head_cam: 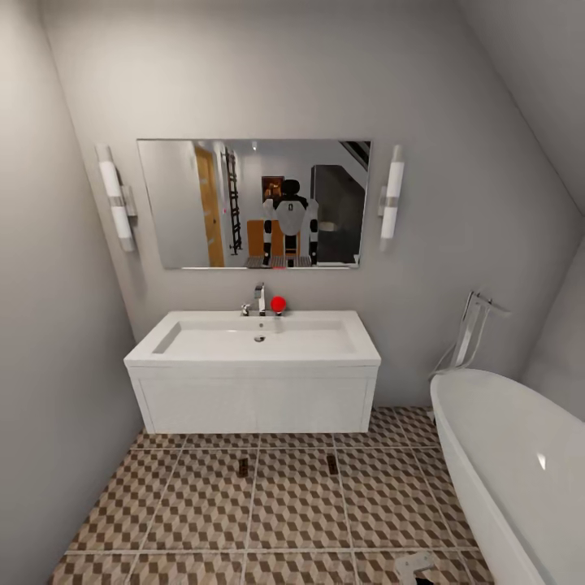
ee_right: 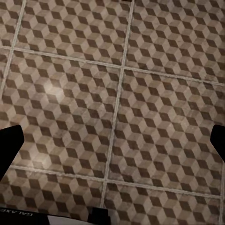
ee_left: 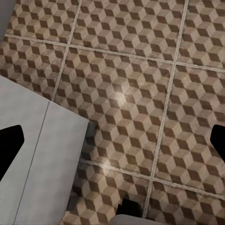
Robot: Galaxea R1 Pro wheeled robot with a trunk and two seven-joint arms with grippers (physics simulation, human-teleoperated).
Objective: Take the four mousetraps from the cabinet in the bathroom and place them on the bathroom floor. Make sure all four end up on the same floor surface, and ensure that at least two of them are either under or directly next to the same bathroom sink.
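Two mousetraps lie flat on the bathroom floor [head_cam: 203, 504] just in front of the sink: one [head_cam: 242, 466] to the left, the other [head_cam: 331, 464] to the right, each a small dark-looking rectangle. My left gripper [ee_left: 112, 145] hangs open over bare tiles, its dark fingertips [ee_left: 10, 143] at the picture's edges and nothing between them. My right gripper [ee_right: 112, 145] is likewise open and empty above the tiles. A pale part of my right arm [head_cam: 414, 563] shows at the head view's bottom edge. In the mirror, an orange-brown wooden front [head_cam: 257, 237] behind my reflection looks like the cabinet.
A white wall-hung sink [head_cam: 252, 361] with a chrome tap [head_cam: 259, 299] and a red ball [head_cam: 278, 304] faces me, below a mirror [head_cam: 203, 203]. A white bathtub [head_cam: 520, 463] fills the right side. Grey walls close in on the left. A grey-white panel [ee_left: 37, 154] lies beside the left gripper.
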